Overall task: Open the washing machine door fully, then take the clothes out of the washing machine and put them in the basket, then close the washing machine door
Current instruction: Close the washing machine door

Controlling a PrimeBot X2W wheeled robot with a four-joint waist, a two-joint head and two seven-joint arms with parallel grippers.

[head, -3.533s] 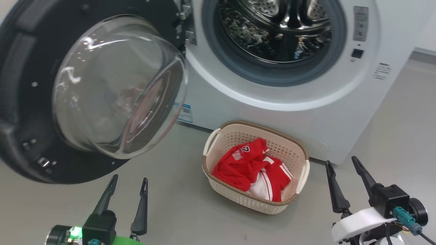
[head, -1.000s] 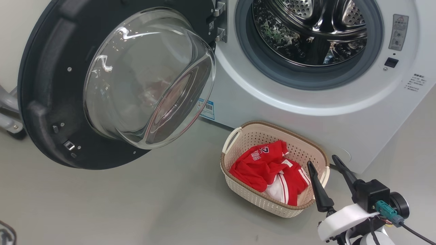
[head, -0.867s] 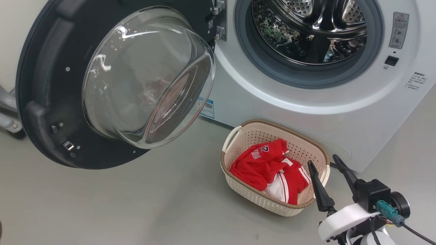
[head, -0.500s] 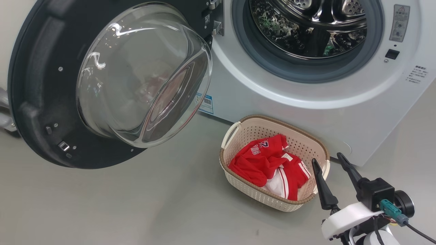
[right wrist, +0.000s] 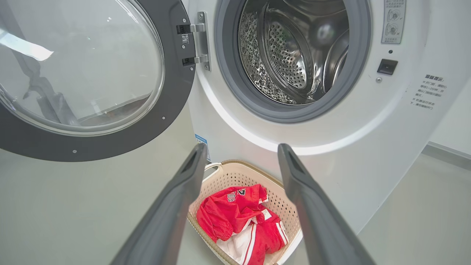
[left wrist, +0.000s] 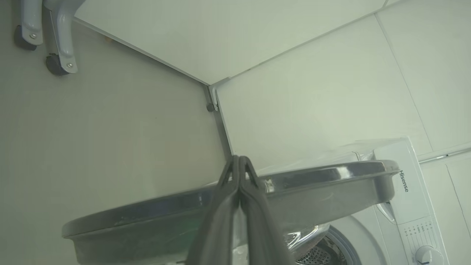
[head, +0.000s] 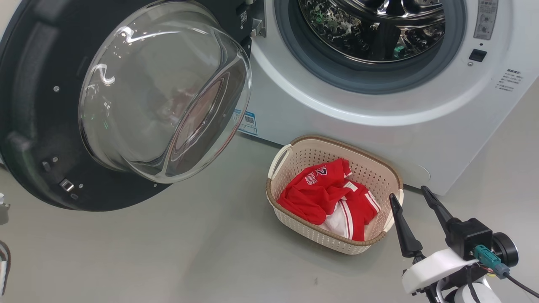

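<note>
The washing machine (head: pixel 337 126) stands with its steel drum (head: pixel 370 25) exposed. The washing machine door (head: pixel 29 105) is swung wide to the left, its glass bowl (head: pixel 164 92) bulging toward me. Red and white clothes (head: pixel 328 198) lie in the cream basket (head: pixel 320 240) on the floor before the machine. My right gripper (head: pixel 409 194) hangs open just right of the basket; in the right wrist view it (right wrist: pixel 241 147) points over the basket (right wrist: pixel 228 169) and clothes (right wrist: pixel 235 217). My left gripper (left wrist: pixel 238 158) is shut and empty, its tips rising past the door's dark outer edge (left wrist: pixel 331 176); whether they touch it I cannot tell.
Grey floor (head: pixel 168 252) spreads in front of the machine. Two grey wheeled legs (left wrist: pixel 59 36) of a stand rest near the wall behind the door. A blue label (head: pixel 246 120) sits low on the machine's front, and a control knob (left wrist: pixel 428 254) near its top.
The head camera has shifted, so the whole picture has slid. My left gripper, open and low in the head view at first, has left that view. The right gripper stays open.
</note>
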